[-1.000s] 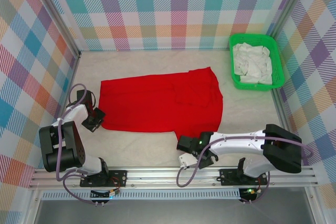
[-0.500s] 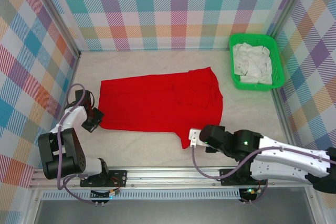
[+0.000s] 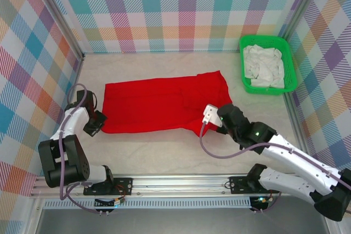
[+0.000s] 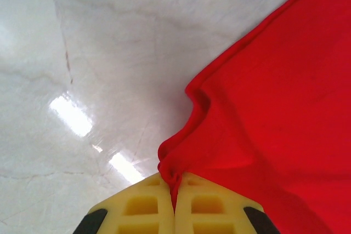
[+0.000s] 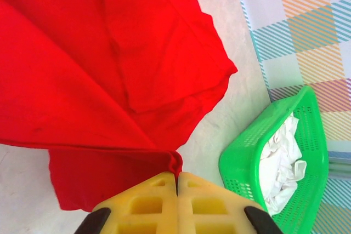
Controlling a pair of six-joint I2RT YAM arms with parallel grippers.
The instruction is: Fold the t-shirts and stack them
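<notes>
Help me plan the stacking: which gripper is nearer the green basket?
Right. The right gripper pinches the red t-shirt at its right edge, left of the green basket; the left gripper pinches its left corner, at the table's opposite side.

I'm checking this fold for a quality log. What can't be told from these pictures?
1. Top view: the red t-shirt's underside, hidden by the cloth itself, so any print there can't be told.
2. Top and right wrist views: how many pieces make up the white cloth in the green basket. It is crumpled and partly behind the mesh wall.
3. Wrist views: how deep the left gripper and right gripper bite the edge, because the closed fingers hide the cloth between them.
</notes>
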